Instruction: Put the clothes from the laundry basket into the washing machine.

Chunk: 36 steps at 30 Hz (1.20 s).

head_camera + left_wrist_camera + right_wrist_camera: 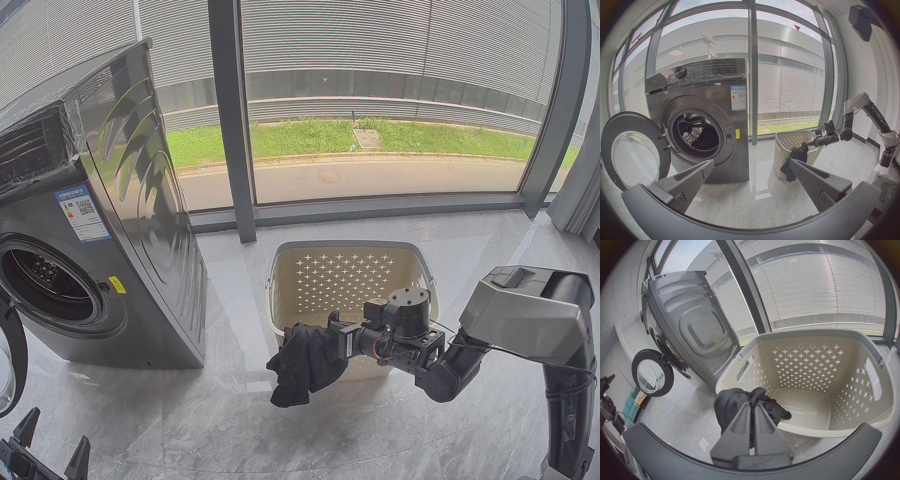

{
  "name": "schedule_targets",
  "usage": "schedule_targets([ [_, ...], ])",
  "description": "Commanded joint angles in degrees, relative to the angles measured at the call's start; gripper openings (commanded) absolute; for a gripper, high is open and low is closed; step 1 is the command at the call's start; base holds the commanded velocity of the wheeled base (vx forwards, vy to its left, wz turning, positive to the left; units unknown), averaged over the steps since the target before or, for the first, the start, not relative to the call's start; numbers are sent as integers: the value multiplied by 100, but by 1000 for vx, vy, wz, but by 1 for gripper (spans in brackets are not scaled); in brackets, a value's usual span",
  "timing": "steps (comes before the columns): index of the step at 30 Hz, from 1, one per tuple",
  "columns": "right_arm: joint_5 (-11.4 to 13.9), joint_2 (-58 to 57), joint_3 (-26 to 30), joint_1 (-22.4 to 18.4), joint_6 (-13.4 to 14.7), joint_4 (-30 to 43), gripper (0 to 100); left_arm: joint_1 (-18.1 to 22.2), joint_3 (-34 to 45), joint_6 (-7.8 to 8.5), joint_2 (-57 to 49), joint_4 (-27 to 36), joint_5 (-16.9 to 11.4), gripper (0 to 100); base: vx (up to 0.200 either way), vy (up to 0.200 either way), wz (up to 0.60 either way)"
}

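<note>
Right arm (531,325): elbow bent, forearm level, extended across toward the robot's left. Right gripper (334,334): fingers (740,424) pressed together, clamped on a black garment (306,365). Left gripper (750,164): held low, left fingers (690,178) spread wide apart.

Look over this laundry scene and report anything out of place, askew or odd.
One oddity: clear plastic film wraps the washing machine's control panel. The black garment dangling outside the laundry basket is clamped in the right gripper.
</note>
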Motion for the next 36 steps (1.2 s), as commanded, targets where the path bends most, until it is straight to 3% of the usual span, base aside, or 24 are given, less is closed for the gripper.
schedule_targets([
  [1, 37, -1441, 647, 11, 58, -22, 0, 1, 101, 3, -96, 0, 5, 100, 0, 0, 0],
  [9, 63, -3094, 1034, 151, 295, 75, 0, 1, 101, -14, -96, 0, 5, 100, 0, 0, 0],
  [14, -7, -3771, 1263, 310, 295, 57, 0, 1, 101, 3, -96, 0, 5, 100, 0, 0, 0],
  [24, -473, -5071, 1729, 362, 164, 171, 0, -8, 101, 12, -96, 0, 5, 100, 0, 0, 0],
  [28, -605, -5555, 1825, 362, 93, 541, 0, 1, 101, 21, -96, 0, 5, 100, 0, 0, 0],
  [31, -807, -6205, 2027, 362, -12, 1270, 0, -8, 101, 65, -96, 0, -12, 100, 0, 0, 0],
  [36, -974, -6399, 2229, 283, -135, 1481, 0, 1, 101, 74, -96, 0, -30, 100, -80, 0, 0],
])
